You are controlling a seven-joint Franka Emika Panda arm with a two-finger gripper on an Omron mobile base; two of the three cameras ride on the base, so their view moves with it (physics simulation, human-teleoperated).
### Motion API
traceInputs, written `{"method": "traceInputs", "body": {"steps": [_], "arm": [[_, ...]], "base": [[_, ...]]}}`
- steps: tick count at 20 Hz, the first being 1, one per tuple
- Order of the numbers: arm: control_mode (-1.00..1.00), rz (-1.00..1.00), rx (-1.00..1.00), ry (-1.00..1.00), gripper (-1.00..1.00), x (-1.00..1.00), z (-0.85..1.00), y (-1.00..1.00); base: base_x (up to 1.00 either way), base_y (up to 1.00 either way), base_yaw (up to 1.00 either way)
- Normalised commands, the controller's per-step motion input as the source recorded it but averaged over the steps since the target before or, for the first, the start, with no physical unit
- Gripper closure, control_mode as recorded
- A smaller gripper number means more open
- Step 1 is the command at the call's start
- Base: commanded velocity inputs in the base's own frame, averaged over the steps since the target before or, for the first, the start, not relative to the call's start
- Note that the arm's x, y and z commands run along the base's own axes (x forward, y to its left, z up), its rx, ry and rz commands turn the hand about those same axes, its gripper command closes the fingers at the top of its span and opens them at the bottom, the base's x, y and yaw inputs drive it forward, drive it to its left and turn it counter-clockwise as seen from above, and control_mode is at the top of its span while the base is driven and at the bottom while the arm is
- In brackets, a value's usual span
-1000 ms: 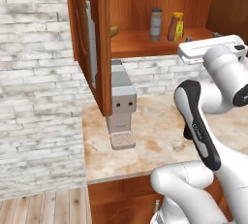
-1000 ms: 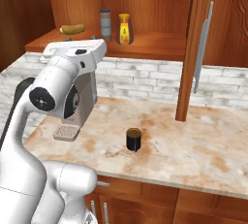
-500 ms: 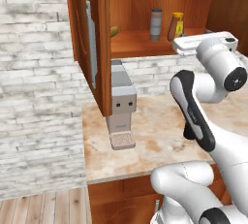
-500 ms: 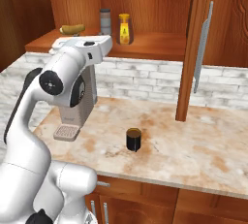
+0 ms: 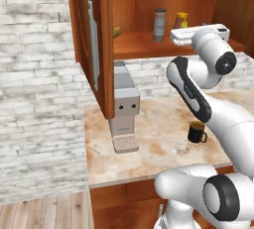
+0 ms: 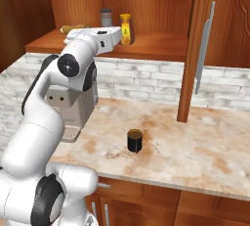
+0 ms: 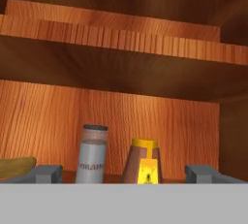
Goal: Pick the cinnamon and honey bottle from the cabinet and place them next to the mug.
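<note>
The gripper (image 7: 124,173) is standing with its jaws spread to full width and holding nothing, levelled at the open cabinet (image 6: 161,5). In the hand view, both fingertips (image 7: 46,173) are showing at the bottom edge, with the cinnamon (image 7: 93,154) and the honey bottle (image 7: 143,163) framed between them.

Both items are sitting upright on the cabinet shelf (image 5: 139,44), just beside one another and apparently not touching. The cinnamon (image 5: 159,25) is standing to the left of the honey bottle (image 5: 180,21) as the arm faces them. A yellowish object (image 7: 14,166) is lying on the shelf further left. The mug (image 6: 135,140) is resting on the table (image 6: 195,156) below, well apart from the shelf.

Risks noted:
- The jars are standing so close that a finger passing between them is likely to tip one over or push it deeper into the cabinet.
- With jaws this wide, closing may catch both containers at once.
- The open door (image 6: 197,49) and the shelf's front edge are crowding the approach; the hand may strike wood while advancing or withdrawing.
- The mug is holding liquid; a careless placement may knock it.
</note>
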Motion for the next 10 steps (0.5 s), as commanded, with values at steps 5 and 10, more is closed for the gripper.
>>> {"method": "traceInputs", "body": {"steps": [5,10], "arm": [[-1.0,0.0,0.0,0.0,-1.0,0.55,0.0,-0.25],[-1.0,0.0,0.06,0.0,-1.0,0.05,0.0,-0.48]], "base": [[0.0,0.0,0.0],[0.0,0.0,0.0]]}}
